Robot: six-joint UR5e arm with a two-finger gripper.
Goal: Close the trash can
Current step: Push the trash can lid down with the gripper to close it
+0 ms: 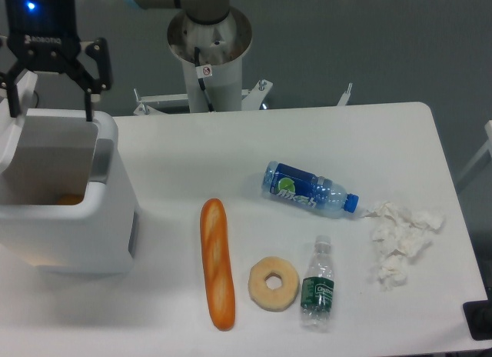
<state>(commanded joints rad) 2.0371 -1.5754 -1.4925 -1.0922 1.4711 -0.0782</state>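
Note:
The trash can [69, 234] is a large white boxy bin at the table's left edge. Its top stands open, and something orange lies inside near the bottom. A grey tab [102, 158] sits on its right rim. A white panel, likely the lid [11, 138], rises at the far left. My gripper [51, 103] hangs open just above the bin's back rim, fingers spread wide and pointing down, nothing between them.
A baguette [217, 263], a doughnut [274, 283], a green-label bottle [317, 293], a blue-label bottle [307, 190] and crumpled tissue [400, 241] lie right of the bin. The robot base [209, 49] stands behind the table.

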